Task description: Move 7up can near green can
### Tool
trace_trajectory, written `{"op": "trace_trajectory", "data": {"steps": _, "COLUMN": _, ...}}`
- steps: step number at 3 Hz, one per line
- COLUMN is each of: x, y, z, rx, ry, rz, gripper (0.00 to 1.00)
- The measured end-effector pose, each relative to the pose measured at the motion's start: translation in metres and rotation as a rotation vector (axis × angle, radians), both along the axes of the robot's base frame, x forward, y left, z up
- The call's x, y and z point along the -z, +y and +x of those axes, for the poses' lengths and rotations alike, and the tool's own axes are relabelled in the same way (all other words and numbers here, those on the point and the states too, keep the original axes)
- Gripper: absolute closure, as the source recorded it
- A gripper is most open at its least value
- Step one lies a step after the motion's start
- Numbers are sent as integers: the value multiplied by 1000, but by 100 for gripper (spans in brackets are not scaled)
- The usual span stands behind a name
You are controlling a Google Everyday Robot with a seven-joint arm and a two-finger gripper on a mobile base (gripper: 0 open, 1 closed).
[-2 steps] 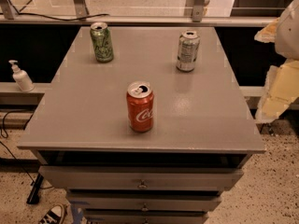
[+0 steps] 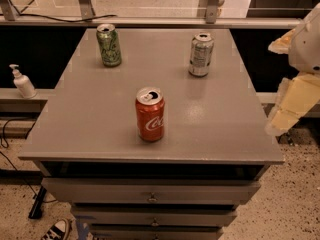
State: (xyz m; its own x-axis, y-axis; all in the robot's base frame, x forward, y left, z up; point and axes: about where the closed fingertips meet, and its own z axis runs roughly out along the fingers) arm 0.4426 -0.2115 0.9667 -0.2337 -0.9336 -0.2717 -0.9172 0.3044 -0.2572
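The silver-grey 7up can (image 2: 201,54) stands upright at the back right of the grey table (image 2: 100,124). The green can (image 2: 108,45), light green with a darker mottled pattern, stands upright at the back left, about half the table's width from the 7up can. My gripper (image 2: 291,101) shows as cream-yellow parts at the right edge of the view. It is off the table's right side, well to the right of the 7up can and nearer than it, and it touches nothing.
A red Coca-Cola can (image 2: 150,114) stands upright at the front middle of the table. A white pump bottle (image 2: 22,82) sits on a ledge to the left. Drawers (image 2: 150,196) are below the tabletop. A shoe (image 2: 56,230) lies on the floor.
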Motion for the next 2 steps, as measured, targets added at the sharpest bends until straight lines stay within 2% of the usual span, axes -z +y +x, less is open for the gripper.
{"op": "trace_trajectory", "data": {"steps": 1, "x": 29, "y": 10, "z": 15, "rx": -3, "ry": -11, "rz": 90, "gripper": 0}}
{"op": "trace_trajectory", "data": {"steps": 2, "x": 51, "y": 23, "z": 45, "rx": -13, "ry": -60, "rz": 177, "gripper": 0}}
